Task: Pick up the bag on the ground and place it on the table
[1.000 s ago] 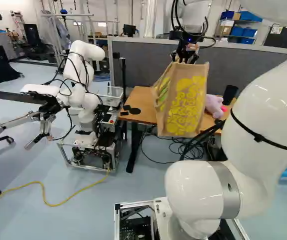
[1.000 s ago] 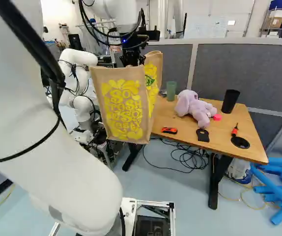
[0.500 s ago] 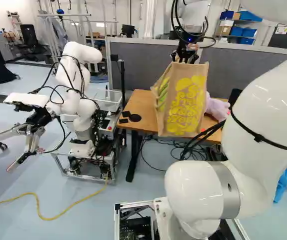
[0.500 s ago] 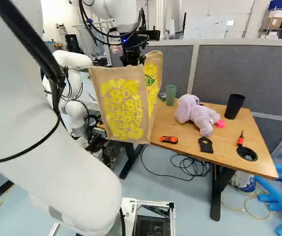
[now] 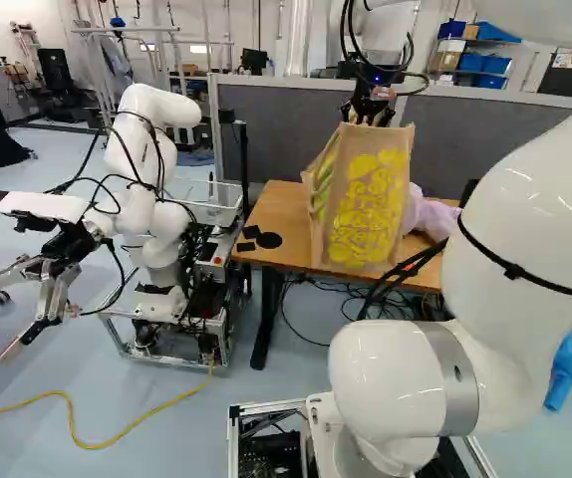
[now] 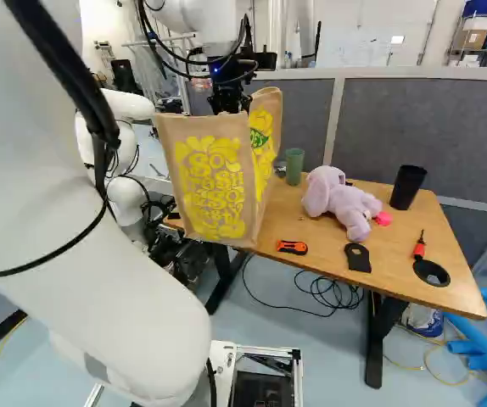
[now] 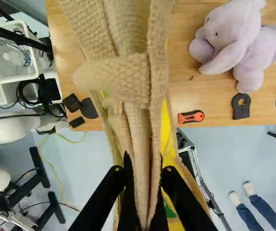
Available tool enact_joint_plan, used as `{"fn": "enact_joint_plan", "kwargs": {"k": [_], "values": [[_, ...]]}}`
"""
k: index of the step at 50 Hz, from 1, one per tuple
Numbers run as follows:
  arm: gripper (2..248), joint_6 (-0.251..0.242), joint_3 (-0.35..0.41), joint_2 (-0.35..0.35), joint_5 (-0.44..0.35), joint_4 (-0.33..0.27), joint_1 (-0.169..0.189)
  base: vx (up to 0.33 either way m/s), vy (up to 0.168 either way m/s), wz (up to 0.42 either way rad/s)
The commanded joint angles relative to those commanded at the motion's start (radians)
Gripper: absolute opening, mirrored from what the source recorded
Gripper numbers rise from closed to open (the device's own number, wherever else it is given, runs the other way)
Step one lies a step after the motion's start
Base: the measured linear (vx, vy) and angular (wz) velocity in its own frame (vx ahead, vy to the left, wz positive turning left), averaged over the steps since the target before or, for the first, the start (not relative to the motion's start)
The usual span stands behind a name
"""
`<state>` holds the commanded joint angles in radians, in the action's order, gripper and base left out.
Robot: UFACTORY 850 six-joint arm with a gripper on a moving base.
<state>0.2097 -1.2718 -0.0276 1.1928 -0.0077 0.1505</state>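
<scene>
My gripper [image 5: 368,108] pinches the gathered top of the bag [image 6: 218,186], which hangs upright across the near edge of the wooden table [image 6: 392,250]; I cannot tell whether its bottom touches anything. On the wood beside it I see a green cup [image 6: 294,166], a lilac plush toy [image 6: 341,199], a black cup [image 6: 407,186], an orange cutter [image 6: 292,248], a flat black piece [image 6: 357,258], a red-handled tool [image 6: 419,246] and a black disc [image 6: 431,272]. A grey partition [image 6: 430,131] stands behind, another robot [image 5: 151,149] to the left, blue tubes [image 6: 481,343] right of the table, and a yellow cord [image 5: 117,438] on the floor. Bold yellow lettering fills the bag's broad face, and a green mark sits on its side panel.
</scene>
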Motion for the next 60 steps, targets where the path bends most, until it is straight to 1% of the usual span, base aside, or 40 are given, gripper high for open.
{"fn": "enact_joint_plan", "kwargs": {"k": [11,26,43,60], "values": [[21,0.0,-0.018,0.019,0.0,-0.003,-0.002,0.0,0.0,0.0],[21,0.0,-0.057,0.056,-0.002,-0.023,0.001,0.0,0.0,0.0],[21,0.0,-0.104,0.101,-0.02,-0.054,0.004,0.0,0.0,0.0],[21,0.0,-0.149,0.142,-0.042,-0.091,-0.003,0.0,0.0,0.0]]}}
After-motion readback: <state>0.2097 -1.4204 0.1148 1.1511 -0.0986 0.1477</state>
